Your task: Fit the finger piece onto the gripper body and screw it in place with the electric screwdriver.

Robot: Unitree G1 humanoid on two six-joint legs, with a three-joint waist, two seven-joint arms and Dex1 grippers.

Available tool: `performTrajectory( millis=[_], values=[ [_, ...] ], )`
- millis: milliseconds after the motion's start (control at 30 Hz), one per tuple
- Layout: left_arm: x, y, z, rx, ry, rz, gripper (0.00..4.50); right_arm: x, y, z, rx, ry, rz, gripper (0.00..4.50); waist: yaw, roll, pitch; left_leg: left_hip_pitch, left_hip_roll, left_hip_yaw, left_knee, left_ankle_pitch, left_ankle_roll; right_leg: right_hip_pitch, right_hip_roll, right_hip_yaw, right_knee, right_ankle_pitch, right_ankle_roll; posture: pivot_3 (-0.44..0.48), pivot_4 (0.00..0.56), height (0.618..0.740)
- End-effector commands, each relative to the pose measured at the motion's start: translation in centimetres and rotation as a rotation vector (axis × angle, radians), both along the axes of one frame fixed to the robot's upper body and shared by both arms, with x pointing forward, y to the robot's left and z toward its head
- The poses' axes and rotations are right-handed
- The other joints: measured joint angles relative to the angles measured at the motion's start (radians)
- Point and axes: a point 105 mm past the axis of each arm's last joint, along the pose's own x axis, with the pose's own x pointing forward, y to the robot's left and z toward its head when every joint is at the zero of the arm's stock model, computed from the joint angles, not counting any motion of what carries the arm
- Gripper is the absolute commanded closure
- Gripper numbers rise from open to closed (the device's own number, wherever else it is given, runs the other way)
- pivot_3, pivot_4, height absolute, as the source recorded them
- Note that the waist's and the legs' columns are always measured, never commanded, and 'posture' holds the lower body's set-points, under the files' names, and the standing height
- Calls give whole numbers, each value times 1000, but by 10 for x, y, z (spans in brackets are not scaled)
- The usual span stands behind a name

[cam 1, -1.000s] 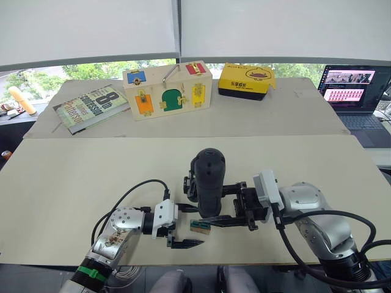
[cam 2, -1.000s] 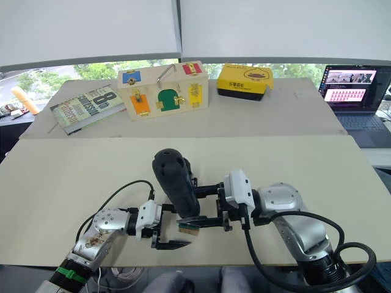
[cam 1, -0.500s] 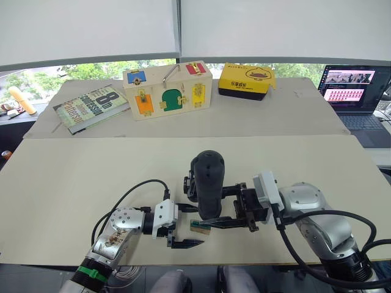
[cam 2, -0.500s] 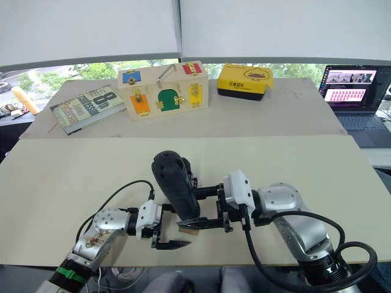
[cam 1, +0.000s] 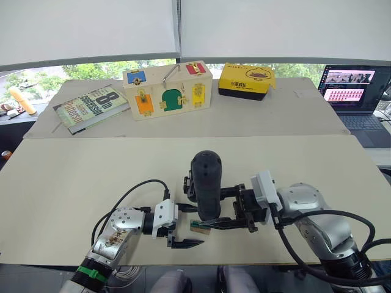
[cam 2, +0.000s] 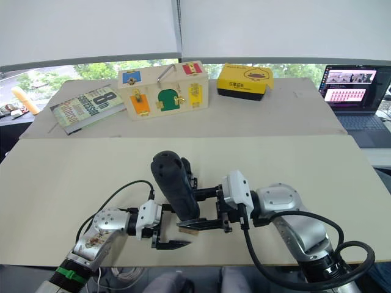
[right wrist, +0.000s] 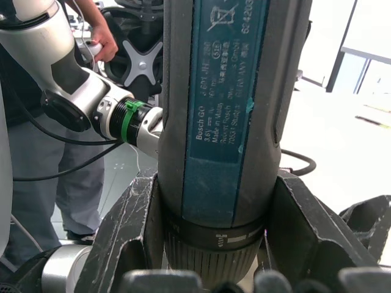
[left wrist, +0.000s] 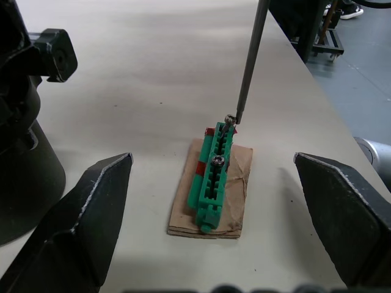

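The right gripper clamped the thick dark cylindrical electric screwdriver upright, its thin bit touching the small green-and-tan block; at nine o'clock, the left gripper gaped wide.

**What's on the two tables**

One electric screwdriver, one small green block (on a tan card), one wooden latch box, one yellow box, one book, one laptop, two grippers: left, right.
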Motion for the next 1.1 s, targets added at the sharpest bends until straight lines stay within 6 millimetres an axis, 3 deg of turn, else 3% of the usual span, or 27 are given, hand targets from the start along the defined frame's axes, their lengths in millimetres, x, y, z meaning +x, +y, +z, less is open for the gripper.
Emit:
performTrajectory(
  millis=[33, 1100],
  values=[
    [-7, 3, -20, 43, 89, 19, 0, -9, 2, 15, 36, -44, 50, 2588, 0, 0, 0, 0, 0, 0, 0, 0, 0, 0, 0, 0, 0, 0, 0, 0, 150, 740],
    [-6, 2, -20, 39, 90, 26, 0, -8, 3, 11, 21, 14, 46, 2588, 1, 0, 0, 0, 0, 0, 0, 0, 0, 0, 0, 0, 0, 0, 0, 0, 150, 740]
  ],
)
